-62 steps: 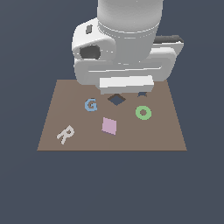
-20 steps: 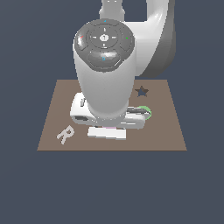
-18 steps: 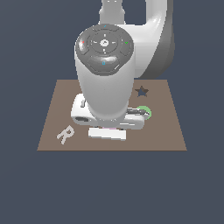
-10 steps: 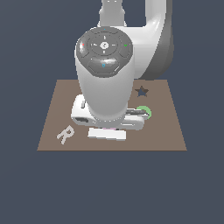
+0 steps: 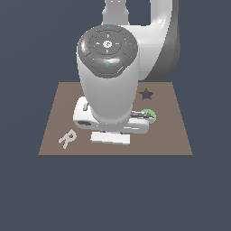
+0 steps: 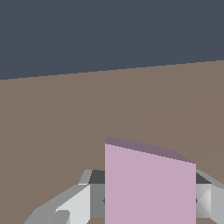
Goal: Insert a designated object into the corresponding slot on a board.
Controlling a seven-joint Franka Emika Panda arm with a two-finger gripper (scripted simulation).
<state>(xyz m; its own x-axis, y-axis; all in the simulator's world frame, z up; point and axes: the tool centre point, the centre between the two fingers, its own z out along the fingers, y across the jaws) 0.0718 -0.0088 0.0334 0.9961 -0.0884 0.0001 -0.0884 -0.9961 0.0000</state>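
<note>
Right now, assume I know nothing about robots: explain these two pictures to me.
Both are computer renders of one moment. The exterior view looks from outside at a white robot arm bent low over a flat brown board. On the board lie a pale letter R and a green ring, partly hidden by the arm; a dark star-shaped cutout is a slot for a piece. The wrist view comes from a camera on the arm's hand. It shows the gripper, the arm's two-fingered hand, with a pale pink tile between its grey fingers, apparently gripped, close above the board.
</note>
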